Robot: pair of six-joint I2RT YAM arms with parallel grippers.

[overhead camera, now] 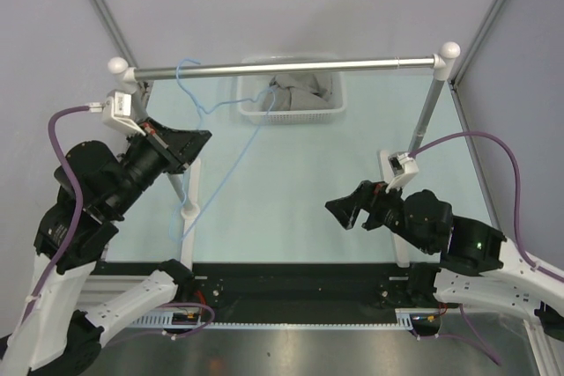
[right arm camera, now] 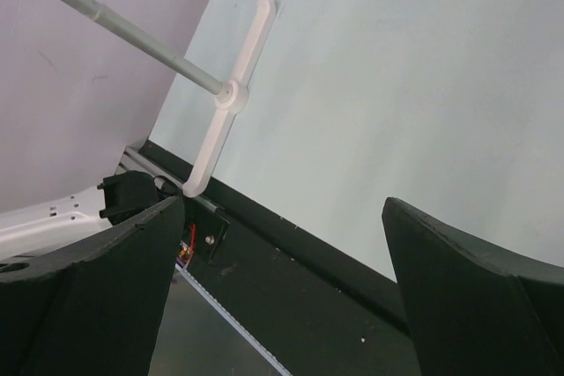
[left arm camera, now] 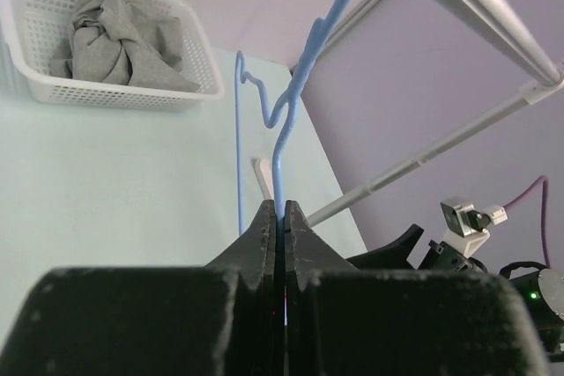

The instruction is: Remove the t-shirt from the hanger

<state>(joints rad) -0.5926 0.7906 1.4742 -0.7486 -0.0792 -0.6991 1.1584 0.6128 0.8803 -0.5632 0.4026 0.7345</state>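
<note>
The light-blue wire hanger (overhead camera: 226, 175) hangs bare by its hook from the silver rail (overhead camera: 291, 65) and slants down toward the table. My left gripper (overhead camera: 203, 140) is shut on one of its wires; in the left wrist view the jaws (left arm camera: 280, 207) pinch the blue wire (left arm camera: 300, 77), which runs up to the rail (left arm camera: 476, 6). The grey t-shirt (overhead camera: 296, 92) lies crumpled in a white basket (overhead camera: 256, 112) behind the rail; it also shows in the left wrist view (left arm camera: 115, 41). My right gripper (overhead camera: 345, 210) is open and empty above the table, its jaws wide apart in the right wrist view (right arm camera: 282, 204).
The rail stands on two posts with white feet, one on the left (right arm camera: 229, 99) and one on the right (overhead camera: 426, 116). Grey walls close in the sides and back. A black strip (overhead camera: 291, 275) runs along the near table edge.
</note>
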